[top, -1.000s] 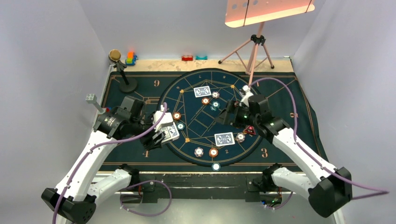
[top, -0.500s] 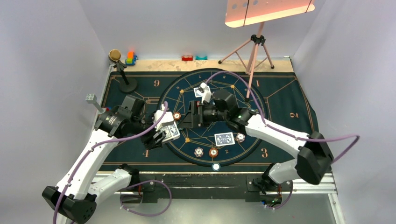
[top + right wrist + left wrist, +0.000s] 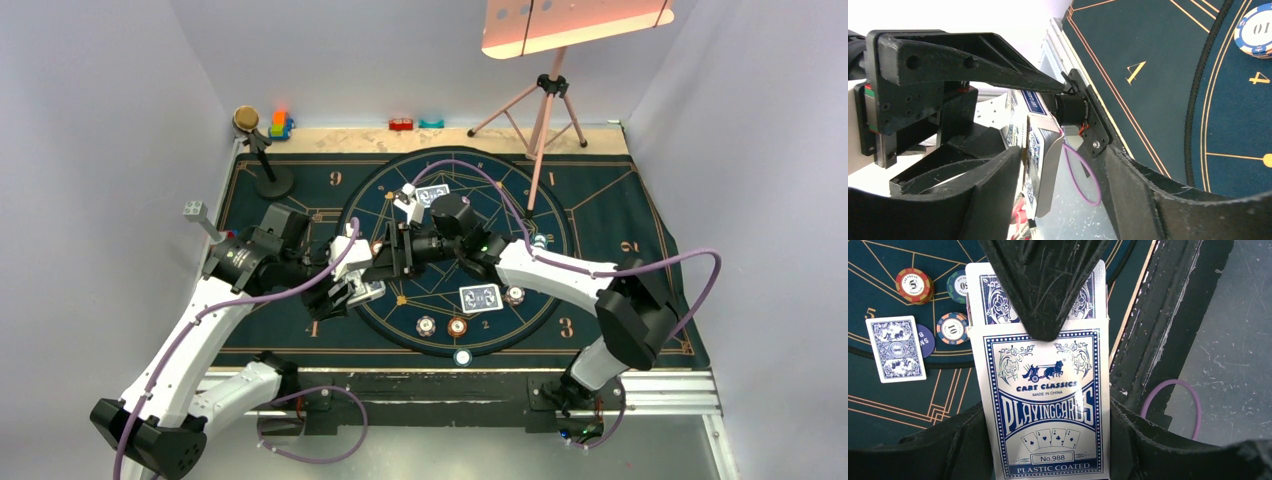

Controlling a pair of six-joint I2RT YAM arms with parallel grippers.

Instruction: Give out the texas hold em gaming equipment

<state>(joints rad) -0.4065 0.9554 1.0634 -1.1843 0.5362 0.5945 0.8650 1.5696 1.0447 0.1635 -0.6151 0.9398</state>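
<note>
right end effector (image 3: 386,263) moved left, reaching card box (image 3: 1045,405)

The card box (image 3: 1045,405) is smooth, glossy coated paperboard with printed faces. The left end effector (image 3: 355,290) has matt black plastic fingers (image 3: 1043,285), finely scratched. The mat (image 3: 878,390) looks like matt dark cloth with gold print. The chips (image 3: 914,285) are smooth, faintly shiny plastic. The card (image 3: 896,348) has a slick sheen. The table (image 3: 1148,340) has a scuffed black metal near edge.
</note>
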